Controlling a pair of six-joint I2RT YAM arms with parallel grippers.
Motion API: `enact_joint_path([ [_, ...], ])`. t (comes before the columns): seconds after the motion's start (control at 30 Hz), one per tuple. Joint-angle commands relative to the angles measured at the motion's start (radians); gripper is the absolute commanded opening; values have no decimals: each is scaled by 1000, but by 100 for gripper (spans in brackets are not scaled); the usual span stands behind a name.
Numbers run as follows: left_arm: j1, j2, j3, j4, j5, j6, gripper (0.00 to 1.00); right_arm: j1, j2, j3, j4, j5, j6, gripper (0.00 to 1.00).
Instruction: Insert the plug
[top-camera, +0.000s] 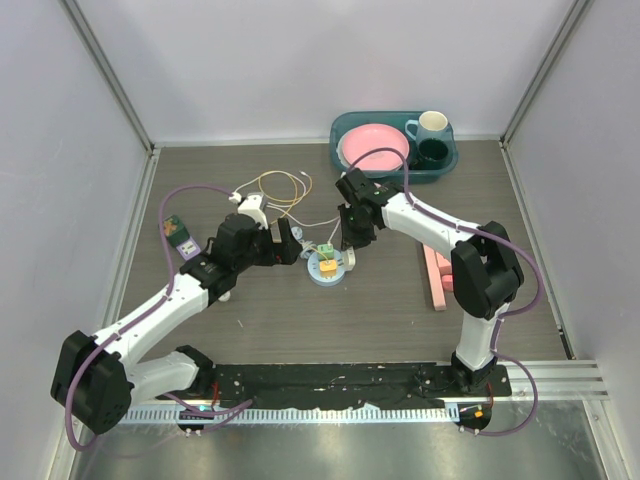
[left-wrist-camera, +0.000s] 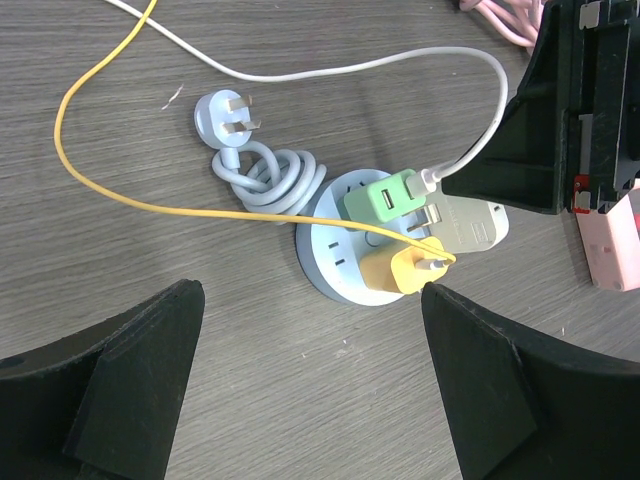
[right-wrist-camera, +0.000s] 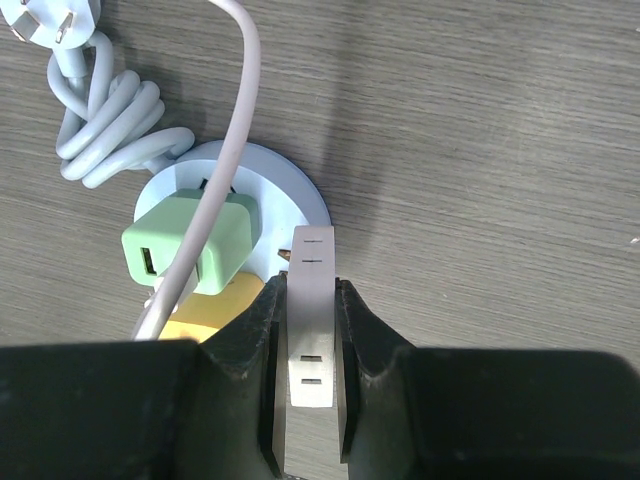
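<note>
Right end effector (right-wrist-camera: 308, 300) pinches a flat grey plug (right-wrist-camera: 312, 255) at the round pale-blue socket hub (right-wrist-camera: 290, 188); left end effector (left-wrist-camera: 310, 295) gapes, empty.

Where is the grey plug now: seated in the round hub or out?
Not seated. The right tool grips the grey plug at the round hub's rim; its metal prongs are exposed.

You have one socket hub (left-wrist-camera: 330, 262), three plugs: green plug (left-wrist-camera: 385, 198), yellow plug (left-wrist-camera: 395, 275), grey plug (left-wrist-camera: 475, 228). Two cables: white cable (left-wrist-camera: 330, 72), yellow cable (left-wrist-camera: 60, 118). One tray (top-camera: 395, 115), one plate (top-camera: 372, 148), two mugs (top-camera: 433, 124) (top-camera: 432, 152).
</note>
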Motion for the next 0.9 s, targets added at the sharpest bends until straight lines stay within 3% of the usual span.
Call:
enact_joint_path([
  [0.0,4,-7,3,13,9,19,95,5,-15,49,-1,28,-14,1],
  [0.27,4,-15,18,6,12,17,95,5,-56,34,19,-30,-14,1],
  [0.5,4,-73,17,73,97,5,95,-28,-220,-27,70,-70,18,1],
  [0.6,2,-119,-3,165,136,-19,95,-76,-332,-102,165,-171,57,1],
  [0.87,4,-139,-32,482,309,-160,94,-180,-565,-346,608,-479,221,1],
])
